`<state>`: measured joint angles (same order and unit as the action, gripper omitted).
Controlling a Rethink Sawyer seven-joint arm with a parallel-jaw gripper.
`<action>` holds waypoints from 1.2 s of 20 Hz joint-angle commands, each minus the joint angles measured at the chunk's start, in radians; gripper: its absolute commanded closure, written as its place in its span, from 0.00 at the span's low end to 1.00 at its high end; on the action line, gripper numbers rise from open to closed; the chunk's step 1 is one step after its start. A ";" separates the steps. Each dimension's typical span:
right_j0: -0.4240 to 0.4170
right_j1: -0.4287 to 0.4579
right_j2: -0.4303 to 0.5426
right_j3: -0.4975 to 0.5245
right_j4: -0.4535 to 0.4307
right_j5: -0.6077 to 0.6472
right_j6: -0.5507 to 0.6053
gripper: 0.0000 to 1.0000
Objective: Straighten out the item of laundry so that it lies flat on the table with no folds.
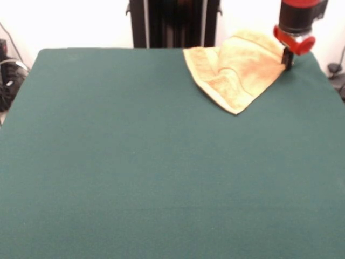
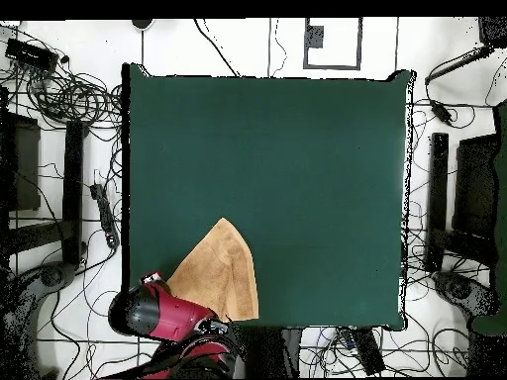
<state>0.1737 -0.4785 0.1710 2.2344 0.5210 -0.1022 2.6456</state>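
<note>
**A:** Where did the towel (image 1: 237,73) lie at that moment?

**B:** It sat at the robot's end of the worktop (image 1: 135,172), in a corner near the pedestal. In the front view that was the far right; in the overhead view, the bottom left, its edge running along or just over the worktop's rim. It was far from flat. It made a rough triangle with one point aimed toward the middle of the green surface, and a paler band doubled over along one side, so at least one layer lay folded on another.

**B:** The part nearest the arm also rose a little off the surface, which suggested it was being lifted or dragged by that edge.

**A:** And the pincer (image 1: 288,59)?

**B:** It stood low at the towel's outer edge, touching the cloth. Its tips were pressed together on the fabric, though the red wrist hid them from above.

**A:** Why hold it there?

**B:** Probably to pull that corner outward and open the fold, though that was only a reading of the pose.

**A:** Any containers?

**B:** None. The worktop carried the towel alone.
</note>
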 commanded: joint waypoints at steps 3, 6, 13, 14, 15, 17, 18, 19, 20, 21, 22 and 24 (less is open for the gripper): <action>0.187 0.032 0.016 -0.222 0.275 -0.091 0.280 1.00; 0.248 -0.013 -0.044 -0.221 0.339 -0.034 0.246 1.00; 0.402 -0.079 -0.324 -0.272 0.335 0.228 0.108 1.00; 0.429 -0.080 -0.391 -0.288 0.305 0.287 0.102 1.00; 0.415 -0.092 -0.392 -0.280 0.276 0.291 0.089 1.00; 0.367 -0.117 -0.362 -0.254 0.226 0.275 0.064 1.00; 0.351 -0.120 -0.350 -0.247 0.212 0.262 0.059 1.00; 0.347 -0.116 -0.349 -0.245 0.203 0.247 0.060 1.00; 0.338 -0.118 -0.341 -0.245 0.193 0.238 0.063 1.00; 0.329 -0.122 -0.331 -0.241 0.184 0.225 0.066 1.00; 0.319 -0.129 -0.322 -0.243 0.168 0.198 0.064 1.00; 0.291 -0.147 -0.297 -0.237 0.139 0.189 0.057 1.00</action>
<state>0.5074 -0.6102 -0.1465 2.0797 0.6926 0.0778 2.6458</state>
